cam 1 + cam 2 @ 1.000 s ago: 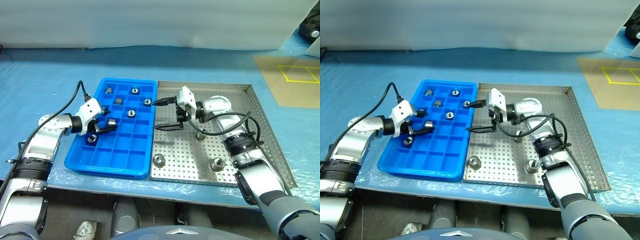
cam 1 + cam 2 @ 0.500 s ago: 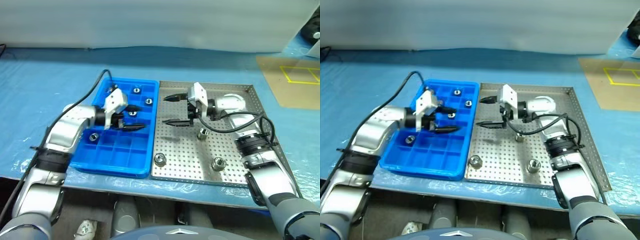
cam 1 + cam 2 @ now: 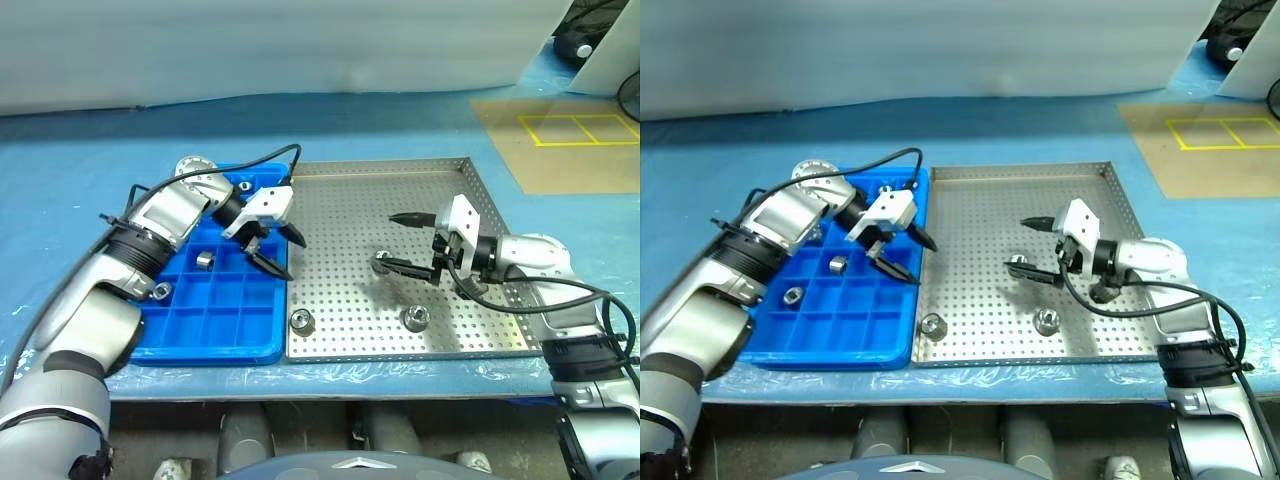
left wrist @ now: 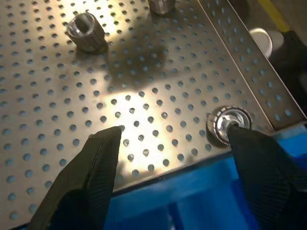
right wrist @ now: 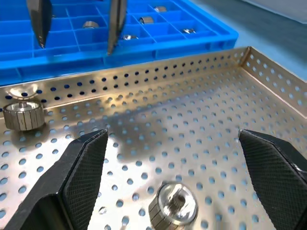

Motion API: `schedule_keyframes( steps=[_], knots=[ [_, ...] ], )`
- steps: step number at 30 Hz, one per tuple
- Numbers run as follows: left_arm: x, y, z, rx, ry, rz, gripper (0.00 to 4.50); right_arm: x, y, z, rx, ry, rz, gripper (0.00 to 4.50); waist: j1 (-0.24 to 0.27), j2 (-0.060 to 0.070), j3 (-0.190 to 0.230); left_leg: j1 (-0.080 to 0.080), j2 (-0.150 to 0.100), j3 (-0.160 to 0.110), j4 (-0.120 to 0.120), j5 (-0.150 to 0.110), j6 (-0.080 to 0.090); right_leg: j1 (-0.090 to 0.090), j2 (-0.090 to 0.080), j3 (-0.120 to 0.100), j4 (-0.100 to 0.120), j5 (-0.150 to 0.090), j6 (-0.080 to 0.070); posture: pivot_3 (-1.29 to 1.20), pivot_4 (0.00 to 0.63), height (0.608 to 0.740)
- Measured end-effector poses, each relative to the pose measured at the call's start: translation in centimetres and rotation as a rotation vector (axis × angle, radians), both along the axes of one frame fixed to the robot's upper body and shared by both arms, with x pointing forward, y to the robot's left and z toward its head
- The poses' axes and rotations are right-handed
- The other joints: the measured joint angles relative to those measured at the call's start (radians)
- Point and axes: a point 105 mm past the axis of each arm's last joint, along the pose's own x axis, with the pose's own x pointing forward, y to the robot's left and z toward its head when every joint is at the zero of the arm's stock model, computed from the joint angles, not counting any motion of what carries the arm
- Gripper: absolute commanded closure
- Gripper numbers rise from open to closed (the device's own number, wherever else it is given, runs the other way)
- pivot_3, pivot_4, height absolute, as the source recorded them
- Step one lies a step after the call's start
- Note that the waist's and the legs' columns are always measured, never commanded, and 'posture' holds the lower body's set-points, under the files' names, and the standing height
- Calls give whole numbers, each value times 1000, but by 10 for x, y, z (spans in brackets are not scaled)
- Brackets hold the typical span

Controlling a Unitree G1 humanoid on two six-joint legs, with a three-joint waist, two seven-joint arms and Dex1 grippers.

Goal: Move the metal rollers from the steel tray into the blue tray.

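Note:
The steel tray [image 3: 350,200] lies right of the blue tray [image 3: 220,330], rims touching. Three metal rollers stand on the steel floor: one near the front left [image 3: 300,321], one front middle [image 3: 414,318], one further back [image 3: 381,262]. A few more rollers sit in blue compartments [image 3: 205,260]. My left gripper [image 3: 296,260] hangs open and empty over the seam between the trays, pointing down to the right. My right gripper [image 3: 388,240] is open and empty above the steel tray's middle, its lower finger next to the back roller. That roller [image 5: 173,206] stands below its fingers [image 5: 81,177].
Both trays rest on a table covered with blue plastic sheet [image 3: 90,150]. A brown floor patch with yellow tape [image 3: 570,130] lies at the far right. The table's front edge [image 3: 330,390] runs just below the trays. A black cable [image 3: 270,155] loops over the blue tray.
The whole view has shifted. My left gripper swung right from inside the blue tray to its right rim. My right gripper drew back to the right, from the steel tray's left side to its middle.

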Motion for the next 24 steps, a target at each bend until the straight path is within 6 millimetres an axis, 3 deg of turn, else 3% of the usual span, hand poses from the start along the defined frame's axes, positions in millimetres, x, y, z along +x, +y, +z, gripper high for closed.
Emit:
schedule_keyframes(
  steps=[8, 11, 17, 24],
  knots=[
    [-24, -27, 8, 11, 13, -217, 787, -19, 4, -3, 25, 17, -43, 0, -17, 0, 0, 1, -2, 1, 1, 0, 0, 2, 0, 3, -1, 1, 2, -282, 150, 740],
    [-38, -26, 6, 30, 29, -277, 787, -23, 5, -7, 34, 36, -53, 0, -25, 0, 0, 3, -1, 1, 1, 0, 0, 2, 0, 4, 0, 1, 2, -279, 150, 740],
    [-55, -9, -13, 90, 69, -294, 787, -26, 7, -8, 49, 44, -68, 0, -34, 0, 0, 3, -1, 2, 1, 0, 0, 2, 0, 4, 0, 1, 3, -255, 150, 740],
    [-67, -15, -38, 92, 65, -289, 787, -27, 16, -12, 74, 60, -53, 0, -34, 0, 0, 3, -1, 2, 2, 0, 0, 3, 0, 4, 0, 1, 3, -226, 150, 740]
  ],
)
